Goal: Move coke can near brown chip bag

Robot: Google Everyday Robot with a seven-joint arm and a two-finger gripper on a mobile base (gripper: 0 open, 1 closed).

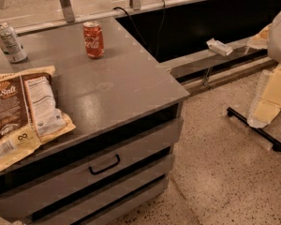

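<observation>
The coke can (pixel 93 40) stands upright on the far part of the grey tabletop (pixel 126 86), its long axis vertical and its white script facing the near side. The gripper (pixel 268 108) hangs at the right edge of the scene, out beyond the tabletop and above the speckled floor. It appears only as pale, yellowish shapes, and it is spread fully open.

From the gripper, the can lies well apart to the left and somewhat farther back, so the reach would likely have to cross the tabletop's right edge. The brown chip bag (pixel 24 111) lies flat at the near left, with open tabletop between it and the can. The carry would therefore probably run nearward and leftward. A silver can (pixel 9 42) stands at the far left, apart from both.
</observation>
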